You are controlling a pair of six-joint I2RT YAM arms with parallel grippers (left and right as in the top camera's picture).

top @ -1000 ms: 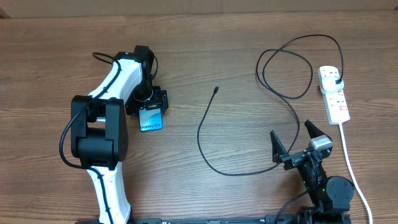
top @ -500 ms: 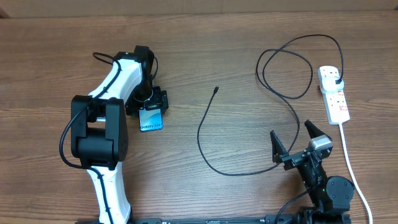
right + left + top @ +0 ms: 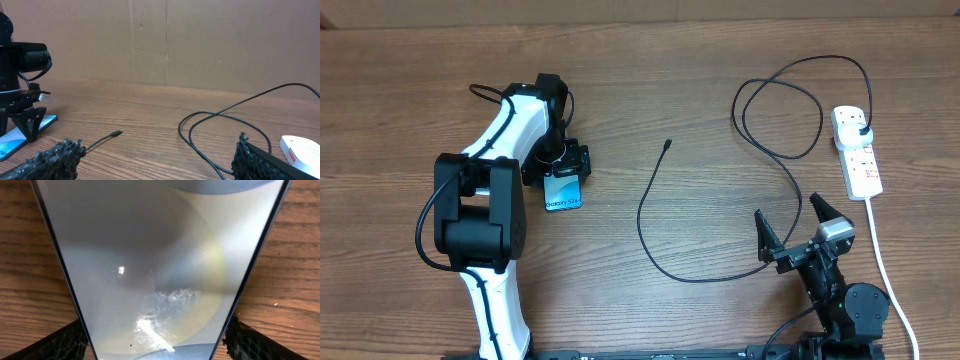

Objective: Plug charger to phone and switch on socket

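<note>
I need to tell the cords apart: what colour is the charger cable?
The charger cable is black; the power strip's cord is white. The overhead view shows it best.

The slim rectangular blue-screened smartphone [image 3: 563,190] lies on the brown wooden table [image 3: 650,60], left of centre. It sits between the fingers [image 3: 60,342] of my left gripper [image 3: 563,174], one at each long edge. To its right, well apart, lies the tip of the long thin black charger cable [image 3: 642,215]. The cable runs toward me, bends right just beside my spread right gripper [image 3: 795,235], loops behind it, and ends in the white elongated power strip [image 3: 857,152] at the far right. The strip's thick white cord [image 3: 882,255] runs toward me, to the right of that gripper.
</note>
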